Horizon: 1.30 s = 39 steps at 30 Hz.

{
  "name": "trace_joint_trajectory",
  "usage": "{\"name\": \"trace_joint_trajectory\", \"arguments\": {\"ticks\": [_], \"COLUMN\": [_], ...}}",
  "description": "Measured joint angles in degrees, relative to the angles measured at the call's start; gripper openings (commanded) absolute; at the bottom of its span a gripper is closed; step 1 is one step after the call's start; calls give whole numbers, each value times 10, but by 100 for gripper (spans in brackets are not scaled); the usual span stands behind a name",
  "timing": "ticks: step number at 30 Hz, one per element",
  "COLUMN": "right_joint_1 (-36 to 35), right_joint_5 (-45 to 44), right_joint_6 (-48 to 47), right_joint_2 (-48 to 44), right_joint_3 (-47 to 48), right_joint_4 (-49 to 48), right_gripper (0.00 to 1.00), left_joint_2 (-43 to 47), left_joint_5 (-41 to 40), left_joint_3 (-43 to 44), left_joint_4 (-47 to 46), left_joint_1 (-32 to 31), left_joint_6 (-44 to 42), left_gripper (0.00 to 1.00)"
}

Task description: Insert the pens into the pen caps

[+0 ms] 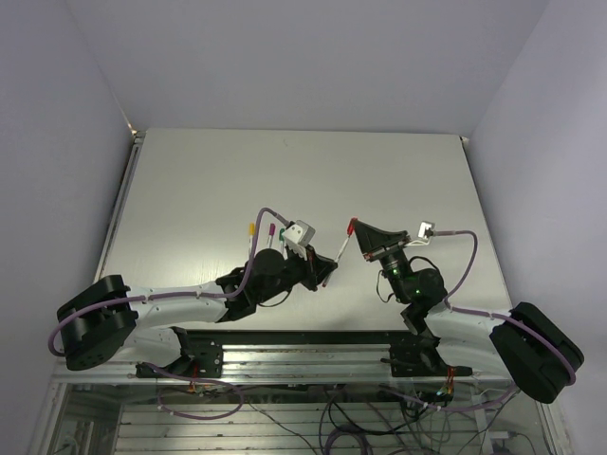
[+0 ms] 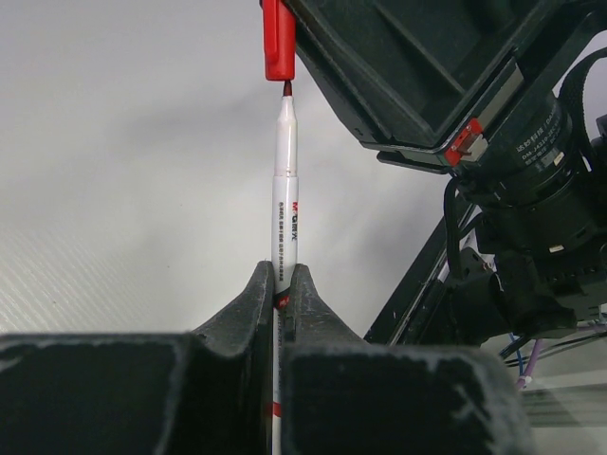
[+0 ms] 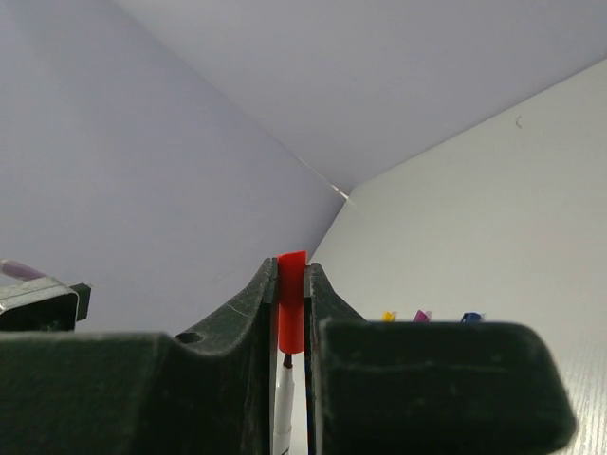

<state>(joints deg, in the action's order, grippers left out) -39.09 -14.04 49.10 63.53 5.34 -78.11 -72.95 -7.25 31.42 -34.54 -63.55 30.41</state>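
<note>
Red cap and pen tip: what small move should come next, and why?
Probably ease the pen straight along its axis into the red cap. The left gripper grips the pen, the right gripper the cap; the tip sits at the cap's mouth, roughly in line, not yet seated.

Left gripper and right gripper are held facing each other, close together.
The left arm is stretched rightward from its base, jaws clamped on a pen. The right arm is folded leftward, jaws pinched on a red cap. Both sets of fingertips are pointed at one another.
</note>
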Motion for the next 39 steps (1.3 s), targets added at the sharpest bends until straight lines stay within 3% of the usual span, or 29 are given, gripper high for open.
{"name": "trace_joint_trajectory", "arguments": {"ticks": [29, 39], "right_joint_1": [-19, -23], "right_joint_5": [67, 102], "right_joint_6": [12, -3], "right_joint_2": [-15, 9], "right_joint_3": [4, 51], "right_joint_4": [45, 81], "right_gripper": [0, 0], "left_joint_2": [29, 36], "left_joint_5": [-66, -94], "left_joint_3": [-34, -37], "left_joint_4": [-38, -51], "left_joint_1": [-5, -6], "left_joint_6": [1, -10], "left_gripper": [7, 7]}}
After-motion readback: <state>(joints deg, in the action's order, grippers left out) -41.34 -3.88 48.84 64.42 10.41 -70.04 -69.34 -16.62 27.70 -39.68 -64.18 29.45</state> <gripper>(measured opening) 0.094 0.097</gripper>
